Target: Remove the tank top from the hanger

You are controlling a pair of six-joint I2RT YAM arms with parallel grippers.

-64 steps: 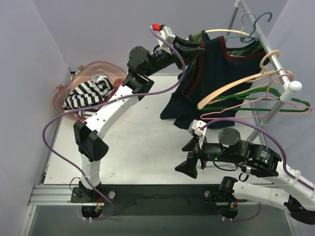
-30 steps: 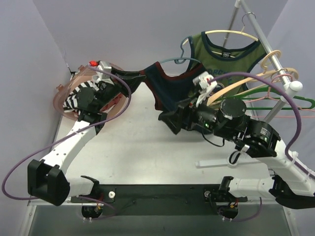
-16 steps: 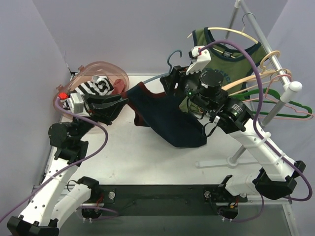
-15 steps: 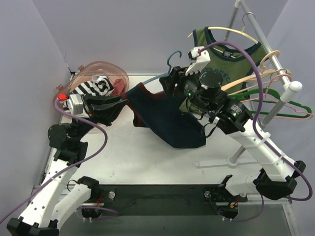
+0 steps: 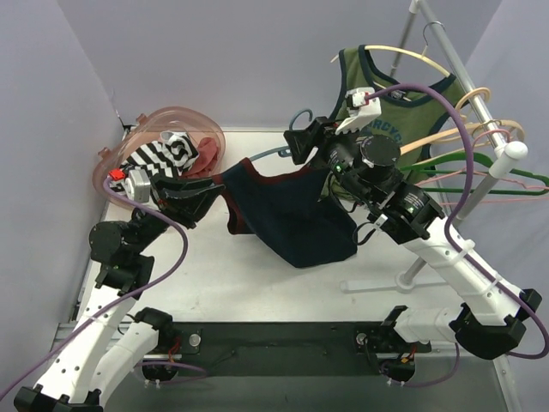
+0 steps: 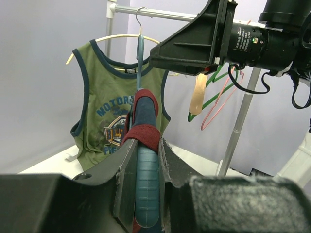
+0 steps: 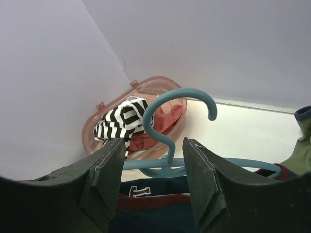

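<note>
Navy with dark red edging, the tank top (image 5: 292,215) is on its hanger (image 7: 180,91) above the middle of the counter (image 5: 214,275), strung out between our two arms. Its body sags toward the near right, and we cannot tell whether the hem lies on the counter.

The hanger is teal. Our left hand (image 6: 146,148) is pressed together on its left end, pinching the teal arm and the red-edged strap wrapped over it. At the far side the hook rises between the fingers of our right hand (image 7: 153,143). They are spread to either side of the stem with a gap showing, and we see nothing squeezed between them.

Behind the right arm a green top (image 5: 399,94) with a printed front hangs on a pale wooden hanger from the rail (image 5: 455,60) at the far right. Several bare hangers (image 5: 480,163), wooden, pink and green, hang nearer along the same rail.

At the far left a pink basket (image 5: 184,112) holds a black-and-white striped cloth (image 5: 159,156) and something red beside it.
</note>
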